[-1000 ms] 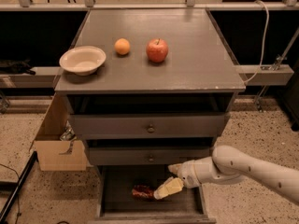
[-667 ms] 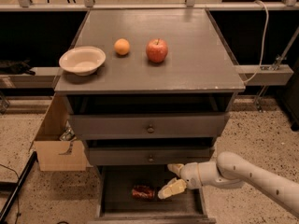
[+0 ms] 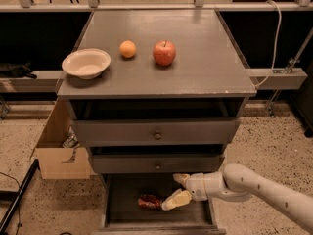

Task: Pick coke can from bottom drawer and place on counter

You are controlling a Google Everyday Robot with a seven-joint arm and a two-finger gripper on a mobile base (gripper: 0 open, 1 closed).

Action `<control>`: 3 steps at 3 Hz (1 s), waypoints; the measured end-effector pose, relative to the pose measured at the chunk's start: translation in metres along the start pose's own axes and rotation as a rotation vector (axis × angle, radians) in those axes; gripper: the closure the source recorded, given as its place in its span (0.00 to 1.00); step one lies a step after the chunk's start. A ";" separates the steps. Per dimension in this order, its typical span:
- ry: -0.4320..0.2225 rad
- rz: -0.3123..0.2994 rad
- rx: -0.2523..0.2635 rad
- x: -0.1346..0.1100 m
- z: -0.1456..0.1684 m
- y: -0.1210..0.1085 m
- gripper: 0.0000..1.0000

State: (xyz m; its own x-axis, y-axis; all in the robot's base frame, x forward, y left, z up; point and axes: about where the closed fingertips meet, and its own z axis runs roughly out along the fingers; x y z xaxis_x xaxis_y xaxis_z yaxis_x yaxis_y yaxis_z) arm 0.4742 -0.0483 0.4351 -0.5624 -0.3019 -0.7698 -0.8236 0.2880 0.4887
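The coke can [image 3: 149,201] lies on its side on the dark floor of the open bottom drawer [image 3: 117,214], left of the middle. My gripper [image 3: 177,190] reaches in from the right, low inside the drawer, its fingers open with one fingertip [image 3: 171,203] just right of the can and the other fingertip [image 3: 179,178] higher and further back. It holds nothing. The counter [image 3: 195,67] is the grey top of the cabinet above.
On the counter stand a white bowl [image 3: 86,63], a small orange [image 3: 127,49] and a red apple [image 3: 164,53]. The two upper drawers [image 3: 156,131] are closed. A cardboard box [image 3: 61,153] stands on the floor left of the cabinet.
My gripper has shifted slightly to the left and down within the bottom drawer, staying just right of the can. The can has not moved.
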 end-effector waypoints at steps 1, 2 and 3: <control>-0.039 -0.007 0.039 0.019 0.021 -0.016 0.00; -0.088 -0.041 0.076 0.031 0.036 -0.037 0.00; -0.092 -0.084 0.123 0.040 0.045 -0.063 0.00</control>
State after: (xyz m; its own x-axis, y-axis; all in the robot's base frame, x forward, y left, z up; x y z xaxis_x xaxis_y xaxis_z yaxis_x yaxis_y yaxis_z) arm 0.5069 -0.0373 0.3556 -0.4785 -0.2463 -0.8429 -0.8487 0.3762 0.3718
